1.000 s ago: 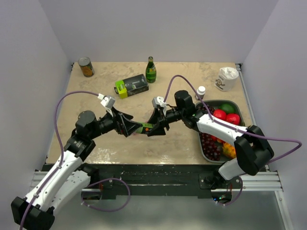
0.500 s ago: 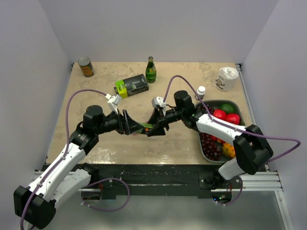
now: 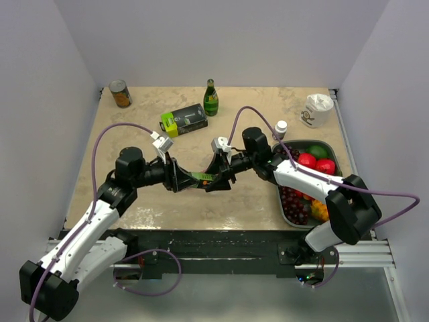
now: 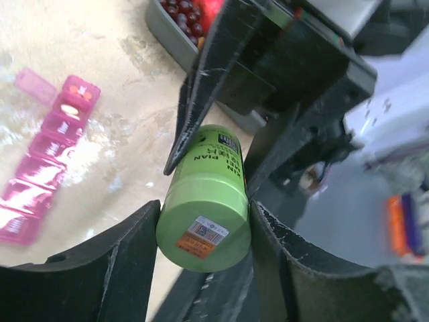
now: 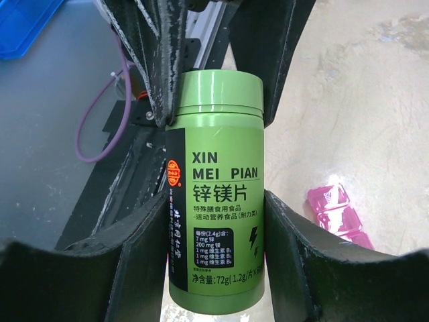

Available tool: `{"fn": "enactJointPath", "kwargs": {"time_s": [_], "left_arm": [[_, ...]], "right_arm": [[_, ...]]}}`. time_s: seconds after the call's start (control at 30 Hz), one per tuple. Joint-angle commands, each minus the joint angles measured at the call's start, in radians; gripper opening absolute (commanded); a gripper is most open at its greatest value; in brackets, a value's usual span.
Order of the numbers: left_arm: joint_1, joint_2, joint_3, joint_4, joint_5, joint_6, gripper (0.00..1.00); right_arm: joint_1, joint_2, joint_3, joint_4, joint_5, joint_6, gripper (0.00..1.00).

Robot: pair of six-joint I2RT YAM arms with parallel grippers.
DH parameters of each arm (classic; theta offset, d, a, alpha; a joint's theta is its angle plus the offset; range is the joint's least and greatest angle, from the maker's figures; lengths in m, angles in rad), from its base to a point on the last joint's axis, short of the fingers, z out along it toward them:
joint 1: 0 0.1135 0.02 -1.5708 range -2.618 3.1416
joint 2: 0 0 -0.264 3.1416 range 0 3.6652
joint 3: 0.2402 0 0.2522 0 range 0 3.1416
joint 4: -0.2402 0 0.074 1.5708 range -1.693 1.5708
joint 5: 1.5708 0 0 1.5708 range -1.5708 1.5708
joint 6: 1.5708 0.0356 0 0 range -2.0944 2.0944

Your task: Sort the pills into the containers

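A green pill bottle (image 3: pixel 201 178) hangs level above the table between both arms. My right gripper (image 3: pixel 216 180) is shut on its labelled body (image 5: pixel 214 201), a finger pressed on each side. My left gripper (image 4: pixel 204 208) has closed round the cap end (image 4: pixel 204 228), and both its fingers (image 4: pixel 134 261) touch it. The containers, a pink pill-organiser strip (image 4: pixel 47 161), lie on the table just under the bottle, and one end shows in the right wrist view (image 5: pixel 334 208). One end lid stands open. No loose pills are in view.
A grey fruit tray (image 3: pixel 308 142) sits at the right. A black-and-lime box (image 3: pixel 183 121), a green glass bottle (image 3: pixel 211 98) and a tin can (image 3: pixel 120 93) stand at the back. A small white bottle (image 3: pixel 281 129) and a white cup (image 3: pixel 316 109) stand at the back right.
My left arm moved down onto the bottle's cap end and its jaws closed from wide open onto it. The right gripper and bottle stayed put.
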Motion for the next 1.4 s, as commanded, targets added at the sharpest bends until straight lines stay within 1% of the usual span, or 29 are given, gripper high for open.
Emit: {"fn": "enactJointPath", "kwargs": {"time_s": [0.0,0.03,0.07,0.1,0.13,0.17,0.2,0.3,0.33,0.37,0.5,0.67,0.77,0.9,1.1,1.2,1.37], "left_arm": [[-0.014,-0.031,0.045,-0.056,0.232,0.596,0.19],[-0.014,-0.050,0.038,-0.072,0.200,0.759,0.25],[-0.014,-0.060,0.019,-0.060,0.170,0.803,0.33],[-0.014,-0.067,0.009,-0.040,0.131,0.824,0.52],[-0.014,-0.083,0.002,0.012,0.066,0.820,0.60],[-0.014,-0.086,-0.007,0.038,0.042,0.809,0.67],[-0.014,-0.095,-0.014,0.067,0.030,0.791,0.76],[-0.014,-0.144,-0.031,0.165,0.026,0.727,0.87],[-0.014,-0.175,-0.037,0.190,0.037,0.714,0.88],[-0.014,-0.187,-0.050,0.200,0.036,0.707,0.91],[-0.014,-0.238,-0.060,0.169,0.040,0.709,0.91],[-0.014,-0.281,-0.063,0.028,0.083,0.870,0.92],[-0.014,-0.244,-0.044,-0.018,0.102,0.953,0.92],[-0.014,-0.111,0.015,-0.072,0.149,1.051,0.91],[-0.014,0.026,0.083,-0.083,0.195,1.081,0.88],[-0.014,0.054,0.100,-0.089,0.218,1.070,0.85],[-0.014,0.043,0.081,-0.051,0.241,1.026,0.81]], "right_arm": [[0.003,-0.004,0.044,0.025,-0.007,0.031,0.00],[0.003,-0.005,0.044,0.026,-0.007,0.031,0.00],[0.003,-0.007,0.044,0.026,-0.005,0.031,0.00],[0.003,-0.007,0.044,0.026,-0.005,0.031,0.00],[0.003,-0.008,0.044,0.026,-0.005,0.031,0.00],[0.005,-0.008,0.044,0.026,-0.004,0.032,0.00],[0.003,-0.008,0.044,0.026,-0.005,0.031,0.00],[0.005,-0.005,0.043,0.026,-0.007,0.031,0.00],[0.005,-0.004,0.044,0.026,-0.007,0.029,0.00],[0.003,-0.002,0.044,0.026,-0.007,0.031,0.00],[0.005,-0.004,0.044,0.026,-0.010,0.031,0.00],[0.006,-0.001,0.044,0.026,-0.010,0.029,0.00],[0.011,0.001,0.044,0.026,-0.010,0.031,0.00],[0.012,0.001,0.044,0.026,-0.008,0.029,0.00],[0.012,0.001,0.044,0.025,-0.008,0.028,0.00],[0.012,-0.001,0.044,0.023,-0.007,0.026,0.00],[0.011,0.002,0.044,0.020,-0.010,0.023,0.00]]}}
